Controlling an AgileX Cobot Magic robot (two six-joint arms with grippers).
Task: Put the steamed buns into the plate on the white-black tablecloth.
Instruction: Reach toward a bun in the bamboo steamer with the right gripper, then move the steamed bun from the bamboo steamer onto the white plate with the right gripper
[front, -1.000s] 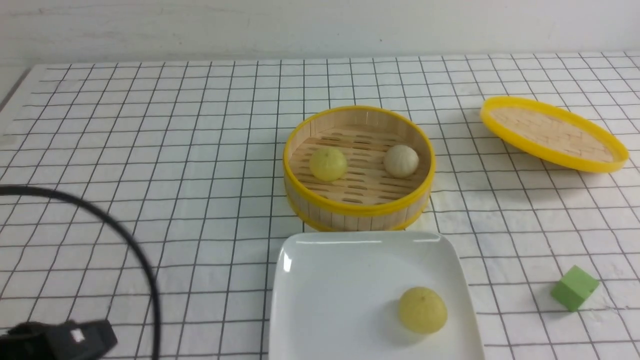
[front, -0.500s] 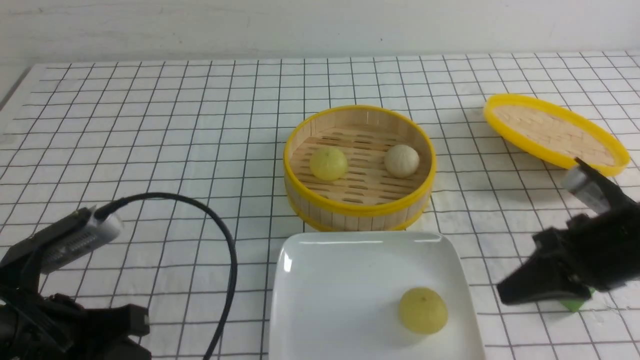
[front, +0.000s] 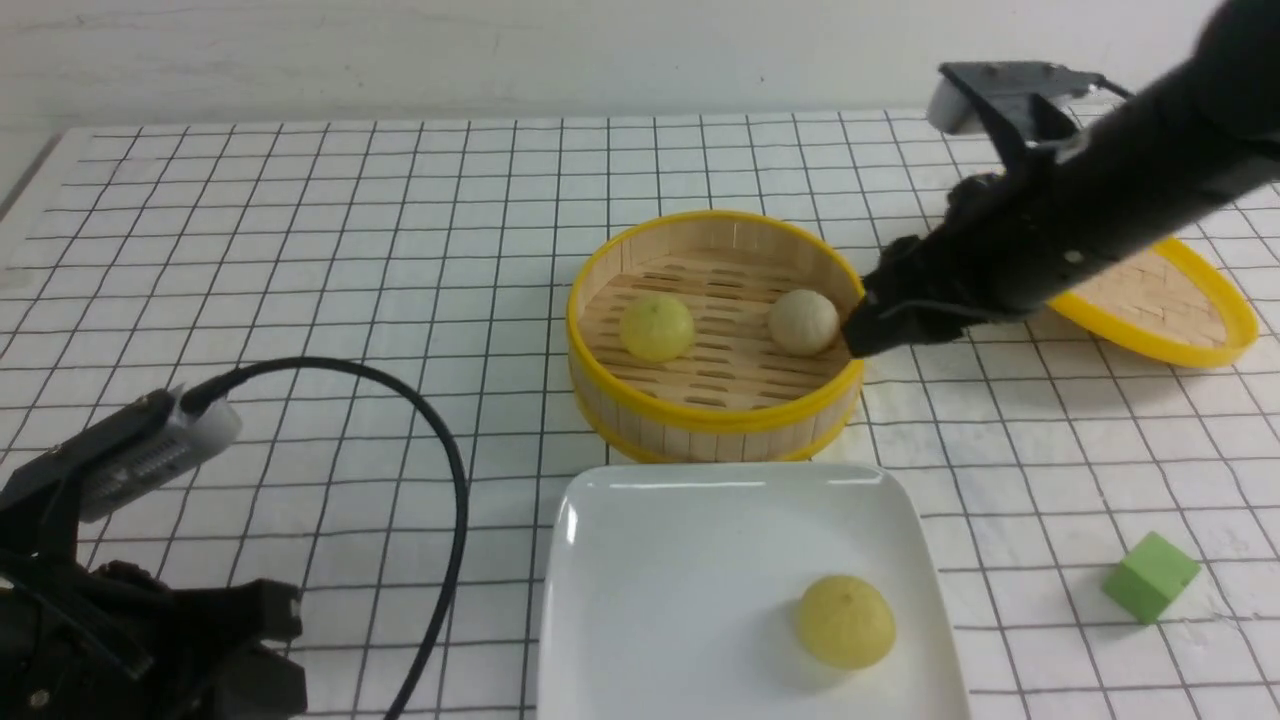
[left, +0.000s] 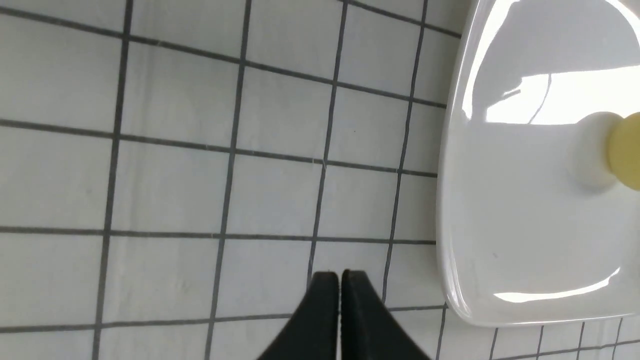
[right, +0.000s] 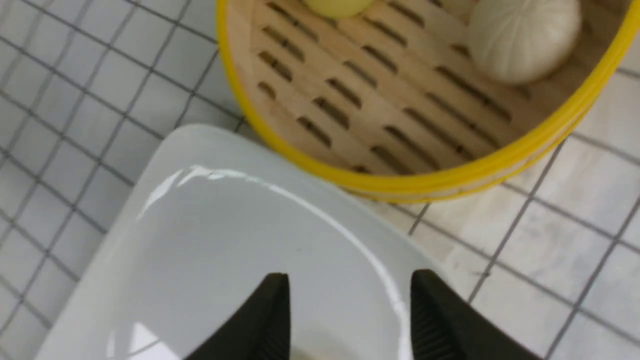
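White-black tablecloth (front: 300, 250) covers the whole surface. Plate (front: 650, 600) sits at the near edge, about mid-width. One pale yellow bun (front: 845, 620) is in the plate, toward its right near corner. The other two steamed buns are in the open bamboo steamer (front: 715, 418), mid-surface just behind the plate: a yellow bun (front: 656, 327) on the left side and an off-white bun (front: 802, 321) on the right side, apart from each other.

Right gripper (right: 350, 274): fingers (right: 272, 320) spread wide with nothing between them. In the front view its tip is at the steamer's right rim, just beside the off-white bun; can't tell if it touches either one.

Left gripper (left: 340, 280): fingers (left: 320, 310) pressed together with only a hairline slit, holding nothing. It is low over bare cloth by the near left corner, left of the plate. Black cable (front: 440, 480) loops above it.

Steamer lid (front: 1190, 300) is tilted near the right edge, partly behind the right arm. Green cube (front: 1150, 576) is on the cloth toward the near right corner, apart from the plate.
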